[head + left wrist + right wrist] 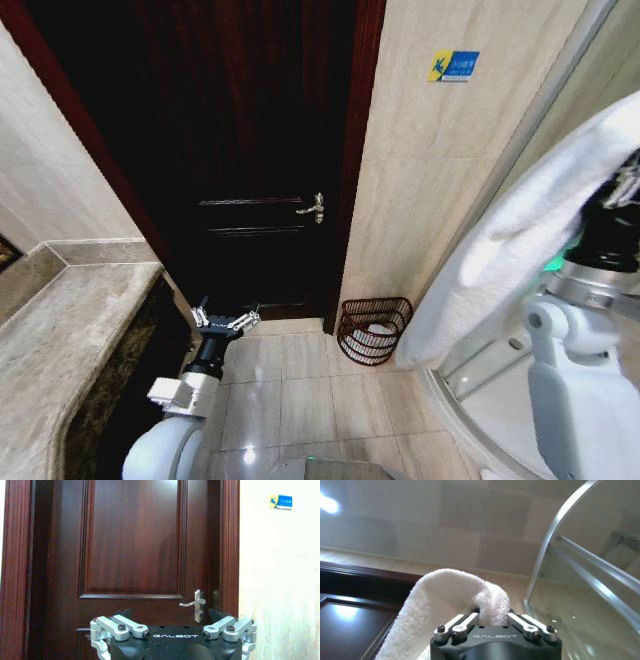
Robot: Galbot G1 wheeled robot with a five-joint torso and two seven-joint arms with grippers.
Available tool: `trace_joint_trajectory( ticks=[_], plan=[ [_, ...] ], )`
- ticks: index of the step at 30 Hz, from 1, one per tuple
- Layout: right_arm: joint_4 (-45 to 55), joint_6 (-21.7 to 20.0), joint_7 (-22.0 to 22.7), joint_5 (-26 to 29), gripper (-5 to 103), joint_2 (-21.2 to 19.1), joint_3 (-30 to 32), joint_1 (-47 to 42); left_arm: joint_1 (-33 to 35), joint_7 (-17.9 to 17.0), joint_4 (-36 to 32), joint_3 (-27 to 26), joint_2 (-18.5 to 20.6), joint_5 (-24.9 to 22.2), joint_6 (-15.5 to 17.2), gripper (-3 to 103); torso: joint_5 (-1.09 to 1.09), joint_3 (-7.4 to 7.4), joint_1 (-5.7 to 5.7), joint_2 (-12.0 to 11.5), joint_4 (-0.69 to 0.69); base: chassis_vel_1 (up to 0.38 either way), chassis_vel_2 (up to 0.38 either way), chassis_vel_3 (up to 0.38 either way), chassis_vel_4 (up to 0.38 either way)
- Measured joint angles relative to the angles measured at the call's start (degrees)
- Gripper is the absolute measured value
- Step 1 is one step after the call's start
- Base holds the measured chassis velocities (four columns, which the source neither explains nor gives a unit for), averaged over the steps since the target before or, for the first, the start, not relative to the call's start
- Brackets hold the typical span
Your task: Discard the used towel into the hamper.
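The used towel (520, 220) is white and hangs in a long fold from my raised right gripper (625, 187) at the right edge of the head view. The right wrist view shows that gripper (491, 615) shut on the towel (445, 592). The hamper (373, 330) is a small dark reddish-brown openwork basket standing on the floor against the wall, to the right of the door. The towel's lower end hangs just right of it in the picture. Something white lies inside the hamper. My left gripper (225, 320) is held low before the door, open and empty, as the left wrist view (170, 613) also shows.
A dark wooden door (260, 150) with a metal handle (313, 208) stands shut straight ahead. A marble counter (70, 330) runs along the left. A curved glass shower enclosure (490, 400) stands at the right. Tiled floor (290, 390) lies between them.
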Motion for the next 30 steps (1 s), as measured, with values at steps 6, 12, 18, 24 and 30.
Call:
trace_joint_trajectory(
  ticks=[6, 12, 18, 24, 30],
  plan=[
    [-2.09, 0.4, -0.92, -0.3, 11, -0.13, -2.28, 2.18, 0.0, 0.0, 0.0, 0.0, 0.0, 0.0, 0.0, 100, 0.01, 0.0, 0.0, 0.0, 0.0, -0.076, 0.078, 0.072, -0.071],
    [-3.64, 0.5, -1.72, -0.5, 11, -0.41, -5.13, 4.94, 0.0, 0.0, 0.0, 0.0, 0.0, 0.0, 0.0, 100, 0.03, 0.01, 0.03, 0.0, 0.01, -0.135, 0.133, 0.128, -0.122],
    [-4.99, 0.99, -2.27, 0.1, 11, -1.2, -7.26, 8.63, -0.01, 0.0, 0.0, 0.0, 0.0, 0.0, 0.0, 100, 0.04, 0.02, 0.05, -0.01, -0.01, -0.132, 0.128, 0.111, -0.125],
    [-8.5, 1.66, -3.36, 0.77, 11, -2.5, -9.84, 15.72, 0.0, 0.0, 0.0, 0.0, 0.0, 0.0, 0.0, 100, 0.0, 0.01, 0.01, -0.01, 0.0, -0.008, 0.016, 0.013, -0.008],
    [-12.5, 1.95, -3.9, 0.89, 11, -3.06, -11.59, 20.39, 0.0, 0.0, 0.0, 0.0, 0.0, 0.0, 0.0, 100, 0.01, 0.0, -0.01, 0.0, -0.01, 0.0, 0.0, 0.0, 0.0]
  ],
)
